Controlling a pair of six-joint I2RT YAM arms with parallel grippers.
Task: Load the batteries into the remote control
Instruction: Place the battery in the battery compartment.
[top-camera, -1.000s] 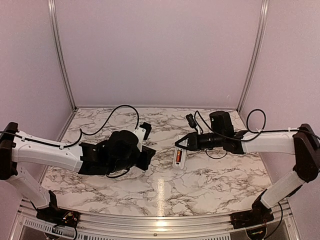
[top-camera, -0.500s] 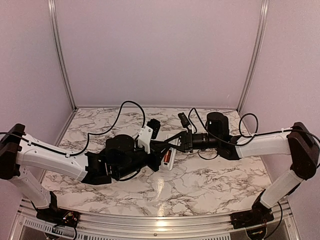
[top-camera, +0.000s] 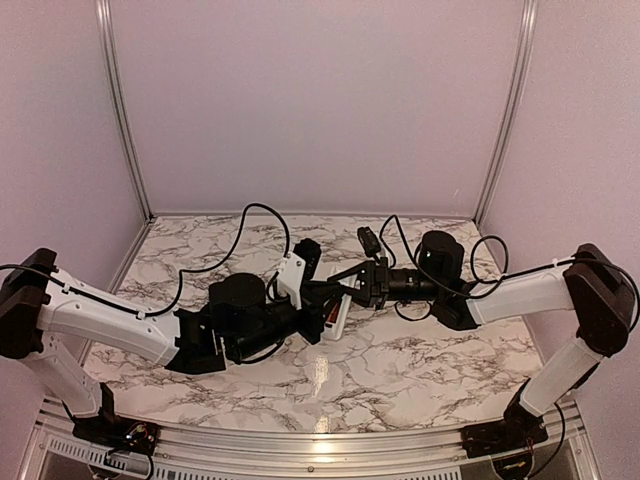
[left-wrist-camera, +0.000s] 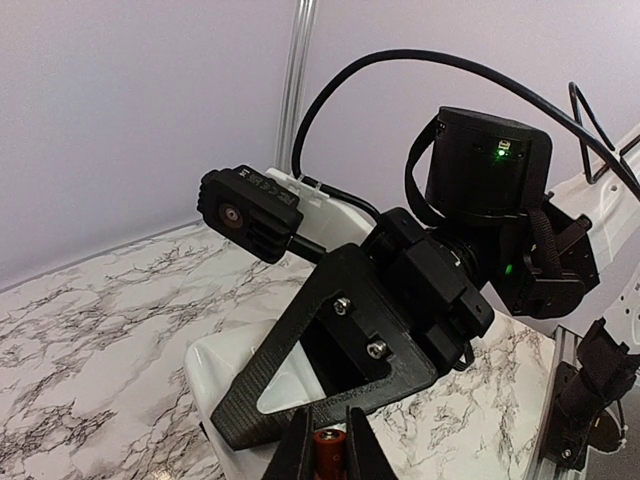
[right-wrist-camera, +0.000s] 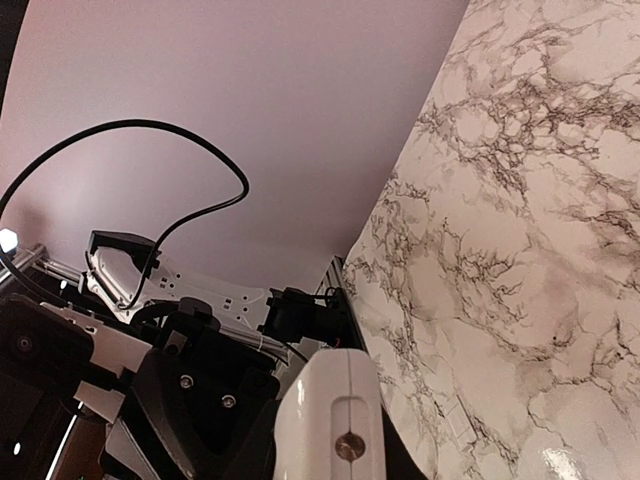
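My right gripper (top-camera: 349, 291) is shut on the white remote control (top-camera: 343, 313) and holds it tilted above the table's middle. In the right wrist view the remote (right-wrist-camera: 335, 400) stands between my jaws, end on. My left gripper (top-camera: 320, 303) is shut on an orange-red battery (left-wrist-camera: 331, 452) and sits right against the remote (left-wrist-camera: 235, 365), under the right gripper's black finger (left-wrist-camera: 290, 385). An orange-red patch (top-camera: 330, 318) shows at the remote in the top view; I cannot tell whether it is the held battery or a second one in the recess.
The marble table (top-camera: 400, 370) is walled at the back and both sides by pale panels with metal posts (top-camera: 120, 110). Black cables loop over both wrists (top-camera: 250, 215). The two arms meet nose to nose at the table's centre.
My right gripper has lifted the remote off the table and carried it left. My left gripper has moved right to meet it, and the two now touch at the centre.
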